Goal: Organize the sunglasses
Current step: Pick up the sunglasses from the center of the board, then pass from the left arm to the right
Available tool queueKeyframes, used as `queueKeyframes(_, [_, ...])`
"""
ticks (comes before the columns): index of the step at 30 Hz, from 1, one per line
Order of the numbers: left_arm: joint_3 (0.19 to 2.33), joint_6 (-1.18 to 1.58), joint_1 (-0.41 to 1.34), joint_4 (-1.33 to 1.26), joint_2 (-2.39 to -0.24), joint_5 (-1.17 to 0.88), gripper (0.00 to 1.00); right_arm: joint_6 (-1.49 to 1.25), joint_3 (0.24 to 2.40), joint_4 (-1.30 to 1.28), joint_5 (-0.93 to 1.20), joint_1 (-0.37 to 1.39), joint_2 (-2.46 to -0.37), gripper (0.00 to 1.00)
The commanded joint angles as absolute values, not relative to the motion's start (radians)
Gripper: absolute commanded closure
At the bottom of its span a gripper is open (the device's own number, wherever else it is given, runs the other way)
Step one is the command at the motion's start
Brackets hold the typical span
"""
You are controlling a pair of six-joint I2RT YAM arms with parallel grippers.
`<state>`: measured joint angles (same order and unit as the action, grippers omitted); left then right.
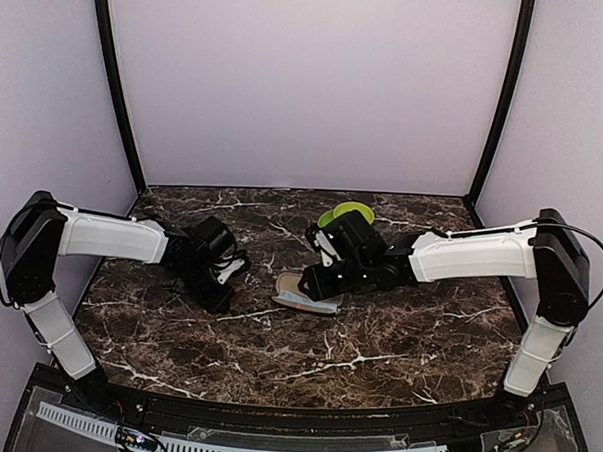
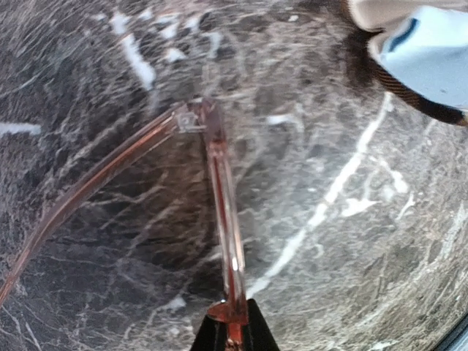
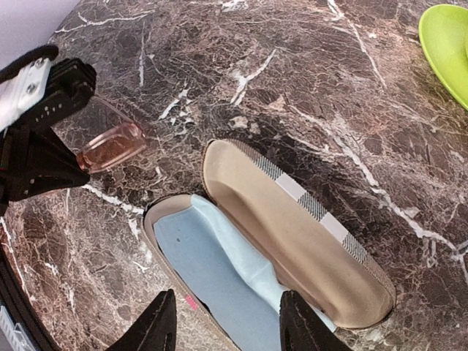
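Dark marble with white veins covers the table (image 1: 376, 359), and pale purple walls (image 1: 308, 86) stand behind it. At the bottom of the left wrist view, the left gripper (image 2: 230, 338) is pinched tight on the bridge of the pink sunglasses (image 2: 219, 190). One lens, seen edge-on, runs up the middle of the frame to a hinge, and a pink bar slants down to the lower left edge, where it is cut off. The right gripper (image 3: 227, 325) is about half open and holds nothing. Its two black fingers (image 3: 157, 325) stick up from the bottom of the right wrist view, over the near end of the open case (image 3: 292, 219). I cannot tell if they touch it. The case lies in the middle of the table with a tan lining and a light blue cloth (image 3: 212, 263) inside. At the left of that same view one pink lens shows beside the left gripper, near the case but not in it. A green plate (image 3: 446, 44) is cut off at the upper right corner. From above, the left gripper hides the sunglasses.
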<state>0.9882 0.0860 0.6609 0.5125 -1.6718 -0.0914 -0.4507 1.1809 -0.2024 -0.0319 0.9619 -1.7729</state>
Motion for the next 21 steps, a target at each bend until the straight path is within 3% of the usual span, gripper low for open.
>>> queueKeyframes(1, [1.023,-0.003,0.742,0.498,-1.578,-0.049,0.97,-0.465,1.246,-0.188,-0.001,0.969,-1.769,0.51])
queueKeyframes(21, [0.939,-0.203,0.886,0.271,-1.351,0.004,1.0,-0.623,1.194,-0.05,0.251,0.885,-1.648,0.41])
